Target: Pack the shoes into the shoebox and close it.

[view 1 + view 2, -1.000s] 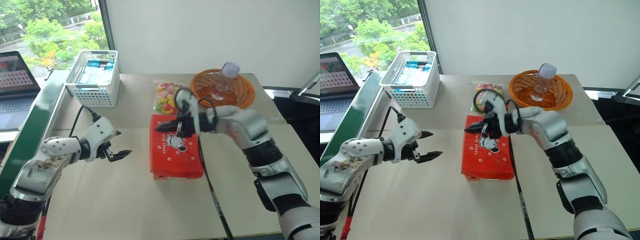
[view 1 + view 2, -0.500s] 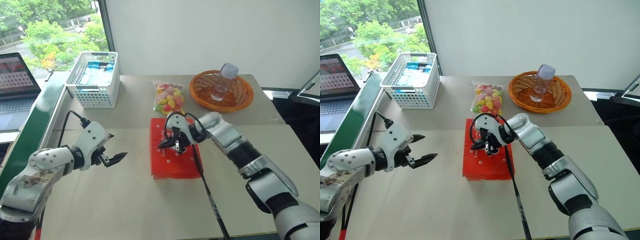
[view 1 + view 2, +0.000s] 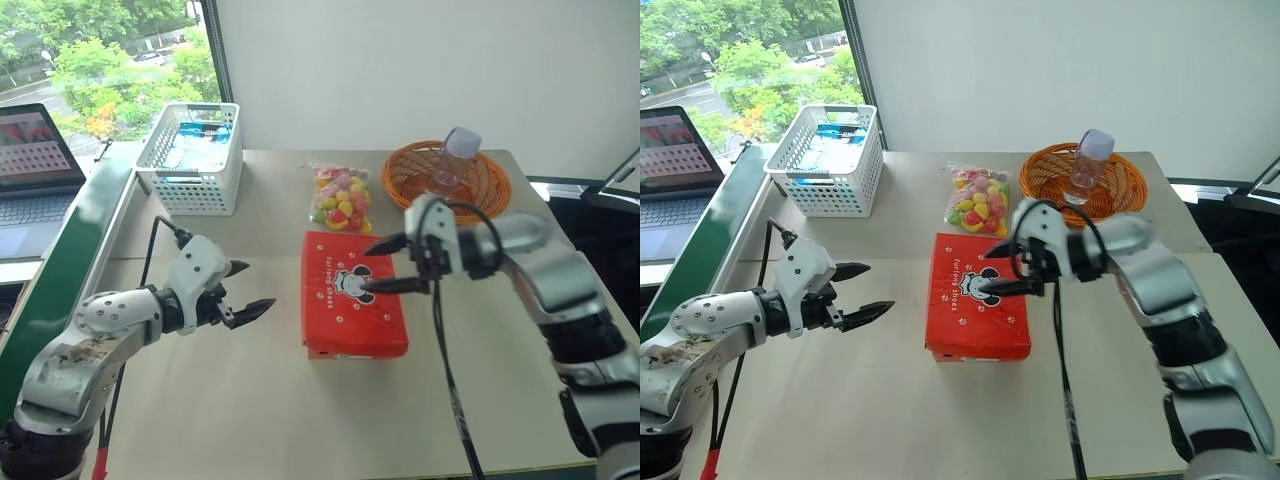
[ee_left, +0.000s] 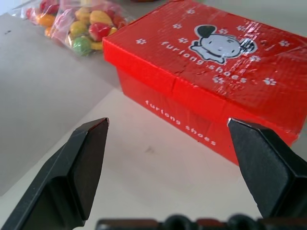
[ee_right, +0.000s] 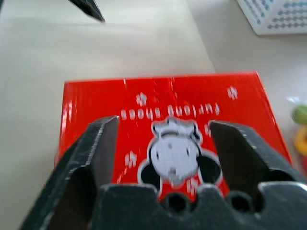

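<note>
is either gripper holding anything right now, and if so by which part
Nothing is held. The right gripper hangs open over the closed shoebox, and the left gripper is open, off to the box's side.

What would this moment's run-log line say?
shoebox: lid shut, on table | left gripper: jaws open, beside box, empty | right gripper: jaws open above lid, empty

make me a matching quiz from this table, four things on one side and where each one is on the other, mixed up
Things:
1. shoebox
2. bottle
3. candy bag
4. white basket

Places:
A. in the orange basket
B. far corner by the window
C. closed, mid-table between the two open grippers, left gripper and right gripper
D. just behind the shoebox

Pairs: 1-C, 2-A, 3-D, 4-B
</note>
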### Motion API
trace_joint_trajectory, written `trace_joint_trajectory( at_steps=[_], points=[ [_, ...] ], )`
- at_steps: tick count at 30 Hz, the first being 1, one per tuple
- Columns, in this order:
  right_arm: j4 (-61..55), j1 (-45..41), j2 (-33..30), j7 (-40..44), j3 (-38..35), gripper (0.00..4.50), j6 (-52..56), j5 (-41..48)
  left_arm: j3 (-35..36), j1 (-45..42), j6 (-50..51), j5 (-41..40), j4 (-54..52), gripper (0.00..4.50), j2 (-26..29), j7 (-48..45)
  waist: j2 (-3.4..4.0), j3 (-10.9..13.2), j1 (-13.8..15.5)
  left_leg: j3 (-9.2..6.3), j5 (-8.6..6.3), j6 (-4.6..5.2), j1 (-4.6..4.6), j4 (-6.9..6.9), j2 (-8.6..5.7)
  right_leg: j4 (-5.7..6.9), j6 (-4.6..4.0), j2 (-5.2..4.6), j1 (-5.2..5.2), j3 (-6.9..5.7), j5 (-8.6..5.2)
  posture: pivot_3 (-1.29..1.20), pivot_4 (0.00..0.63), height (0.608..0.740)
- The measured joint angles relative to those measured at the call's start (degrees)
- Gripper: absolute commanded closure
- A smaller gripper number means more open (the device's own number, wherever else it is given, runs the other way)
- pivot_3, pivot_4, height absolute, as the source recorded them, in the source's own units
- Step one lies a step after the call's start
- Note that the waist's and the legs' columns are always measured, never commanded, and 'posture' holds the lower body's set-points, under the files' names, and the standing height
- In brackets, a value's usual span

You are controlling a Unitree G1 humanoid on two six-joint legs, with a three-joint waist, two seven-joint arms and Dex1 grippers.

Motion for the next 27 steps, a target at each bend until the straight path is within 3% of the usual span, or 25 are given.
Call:
trace_joint_trajectory(
  at_steps=[7,11,14,18,21,27],
  points=[
    [1.4,14.3,-1.3,-7.3,-13.2,0.02,-0.9,1.7,4.6,8.2,-6.0,2.2,-0.4,0.27,-7.6,7.5,-0.05,0.0,-0.1,-0.02,0.00,0.00,0.06,0.00,-0.01,-0.05,0.02,-0.01,0.13,0.00,-0.01,0.00,0.150,0.740],
    [6.4,23.5,5.4,-15.4,-18.3,0.02,-5.4,0.5,5.5,17.1,-6.9,2.6,-2.4,0.27,-15.3,13.7,-0.09,0.0,-0.2,-0.02,-0.01,0.02,0.09,0.00,-0.03,-0.04,0.04,-0.02,0.16,0.04,-0.02,0.00,0.150,0.740],
    [7.4,28.5,8.3,-19.3,-19.9,0.02,-6.8,0.7,5.2,21.5,-8.9,4.3,-2.5,0.27,-18.1,16.3,-0.08,0.0,-0.2,-0.03,0.00,0.02,0.14,0.02,-0.02,0.07,0.22,-0.01,0.13,0.04,-0.13,0.00,0.150,0.740],
    [6.1,36.0,13.7,-22.5,-24.8,0.02,-7.9,3.3,2.9,26.8,-17.6,10.0,-0.9,0.27,-23.7,20.6,-0.05,-0.1,-0.1,-0.03,-0.01,0.00,0.26,0.05,-0.03,0.01,0.04,-0.03,0.27,0.11,-0.42,0.00,0.150,0.740],
    [6.1,38.2,18.8,-28.1,-26.2,0.02,-10.4,2.8,1.6,27.2,-24.2,16.0,4.1,0.27,-28.5,26.4,-0.05,-0.1,-0.3,-0.03,-0.14,-0.21,0.26,0.08,-0.04,0.02,0.04,-0.02,0.22,0.17,-0.32,0.00,0.150,0.740],
    [4.8,40.2,25.0,-36.4,-24.4,0.02,-17.5,-2.2,-0.3,29.2,-34.8,23.9,10.0,0.27,-33.0,32.7,0.00,-0.1,-1.0,-0.03,-0.23,-0.36,0.23,0.06,-0.05,-0.01,0.04,-0.01,0.18,0.21,-0.31,0.00,0.150,0.740]
  ],
)
